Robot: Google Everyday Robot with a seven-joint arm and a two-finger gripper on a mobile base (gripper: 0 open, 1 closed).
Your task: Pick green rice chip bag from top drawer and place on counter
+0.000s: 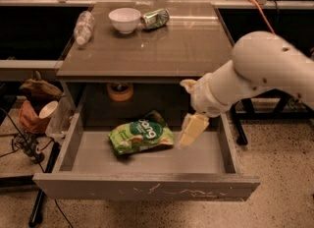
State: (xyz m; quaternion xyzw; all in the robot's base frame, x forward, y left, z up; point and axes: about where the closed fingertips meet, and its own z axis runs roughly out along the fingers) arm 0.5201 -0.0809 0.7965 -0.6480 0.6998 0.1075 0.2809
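A cabinet seen from above and in front, with its top drawer (147,185) pulled wide open toward the viewer; the green rice chip bag (141,133) lies flat on the drawer floor, a little left of centre, tilted, its white lettering facing up; a bulky white robot arm (265,70) reaches in from the right, and its pale gripper (190,132) hangs inside the drawer, pointing down and to the left, its tip just beside the bag's right edge and holding nothing; whether the gripper is parted or closed cannot be told from this view; above, the glossy counter (162,50) carries a white bowl (124,19), a green can (156,18) lying on its side and a clear plastic bottle (83,27) at the left rim, all toward the back, with bare surface in front; a roll of tape (119,91) sits at the back of the drawer; the bag looks light, soft and crinkly, puffed with air and likely slick, with brittle chips inside; a gentle pinch on the raised right edge or across the crumpled middle seems the best hold, since a hard squeeze could crush the contents or let the film slide free.
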